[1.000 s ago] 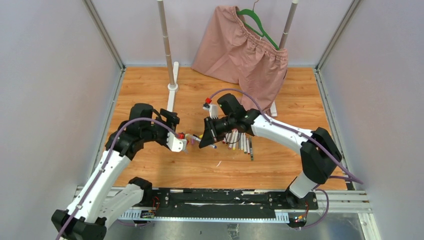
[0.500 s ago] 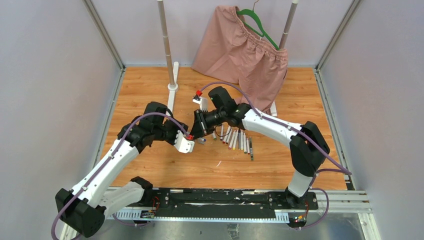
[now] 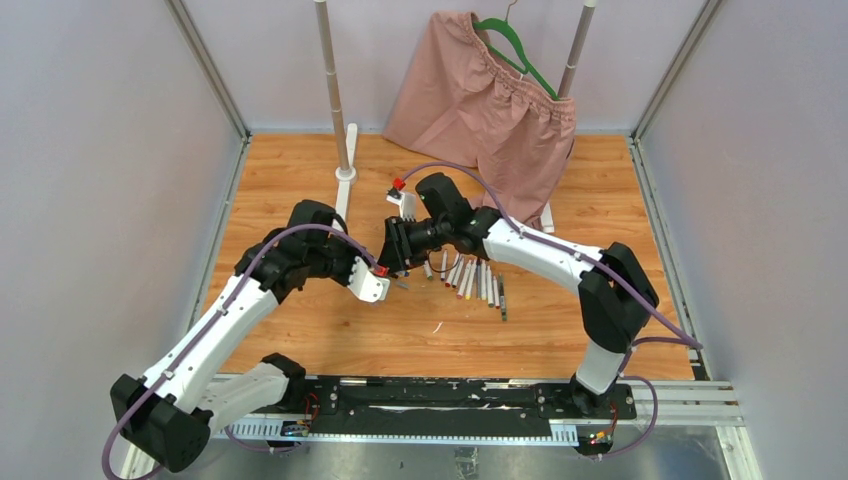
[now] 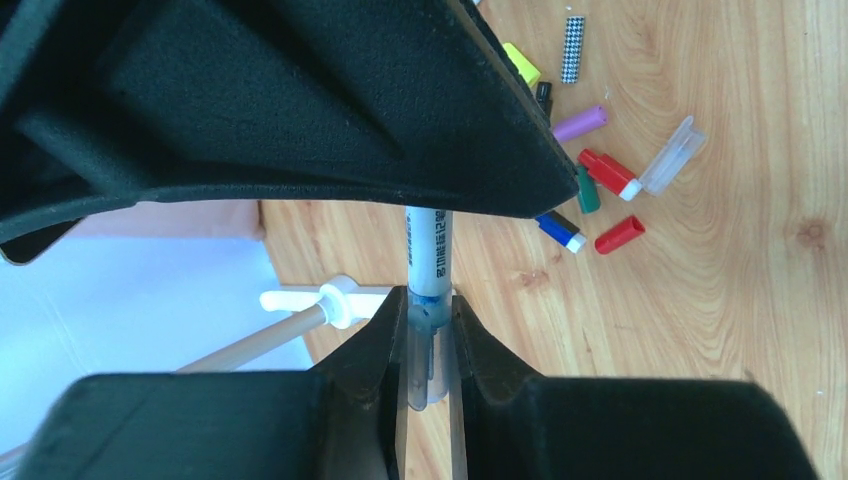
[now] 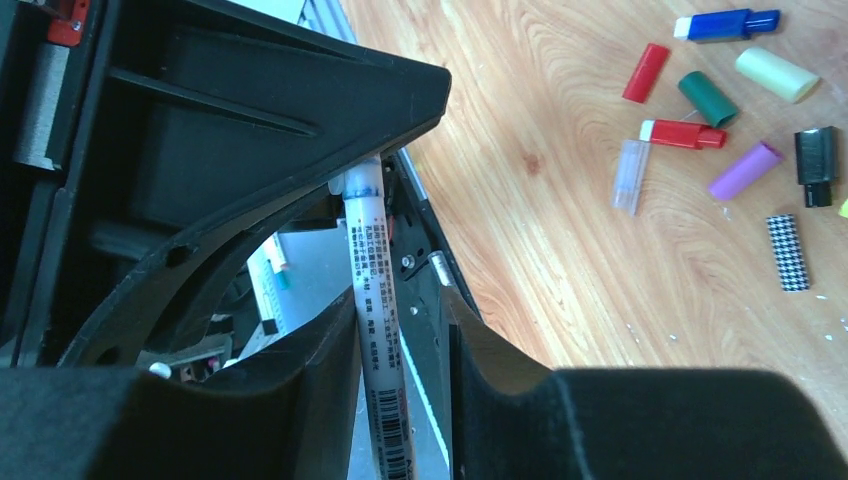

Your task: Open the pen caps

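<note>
Clamping the pen [image 4: 428, 235], left tool [image 4: 428, 308] faces right tool [image 5: 400, 312] — slack around it — above scattered caps [image 4: 620, 234].

pen [image 5: 372, 260] | barrel: cut by bottom edge | overhead: too small

White printed pen [image 4: 428, 240] runs btwn left gripper [image 4: 428, 305] & right gripper [image 5: 400, 318]. Its clear cap [image 4: 424, 365], blue tip inside, is pinched in left. Loose caps [image 4: 600, 185] (red, blue, green, purple) lie beyond. Other pens [image 3: 478, 280] lie in a row beside right gripper.
</note>
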Motion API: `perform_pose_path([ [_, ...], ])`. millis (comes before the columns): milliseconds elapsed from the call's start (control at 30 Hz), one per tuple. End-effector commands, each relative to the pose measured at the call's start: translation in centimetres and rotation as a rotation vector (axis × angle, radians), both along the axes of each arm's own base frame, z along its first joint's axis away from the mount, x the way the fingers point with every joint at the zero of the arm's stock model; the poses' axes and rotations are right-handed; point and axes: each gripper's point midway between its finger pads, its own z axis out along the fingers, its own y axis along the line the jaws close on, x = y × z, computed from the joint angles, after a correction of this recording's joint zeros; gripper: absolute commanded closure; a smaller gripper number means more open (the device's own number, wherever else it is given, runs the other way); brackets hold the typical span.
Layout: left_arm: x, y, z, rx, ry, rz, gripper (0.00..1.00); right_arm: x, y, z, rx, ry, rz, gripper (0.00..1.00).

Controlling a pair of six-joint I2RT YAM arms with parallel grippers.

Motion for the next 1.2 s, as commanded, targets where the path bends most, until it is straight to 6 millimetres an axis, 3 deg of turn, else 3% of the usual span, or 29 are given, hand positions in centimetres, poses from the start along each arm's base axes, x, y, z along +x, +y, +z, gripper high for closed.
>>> perform_pose_path([
  [0,0.8,0.3,1.0,0.009,-0.024,0.043,1.00,0.4,-0.3,-0.4,-0.046,-0.048,-0.094,0.64],
  [367,0.7,0.8,0.5,0.052,-0.051,0.027,1.00,1.0,0.5,0.7,0.007,-0.072,-0.118,0.68],
  [533,0.8,0.4,0.8,-0.012,0.016,0.105,1.00,1.7,0.5,1.5,0.050,-0.123,-0.179,0.82],
  [733,0.2,0.5,0.4,-0.021,0.027,0.099,1.00,1.8,0.6,1.6,0.059,-0.128,-0.188,0.70],
  [900,0.6,0.2,1.0,-0.066,0.064,0.161,1.00,2.0,0.5,1.8,0.062,-0.140,-0.208,0.67],
  [1067,0.5,0.3,1.0,-0.069,0.071,0.173,1.00,2.1,0.5,2.1,0.081,-0.146,-0.222,0.92],
  [1167,0.3,0.6,0.2,-0.038,0.058,0.152,1.00,2.0,0.4,2.3,0.092,-0.148,-0.220,1.00],
])
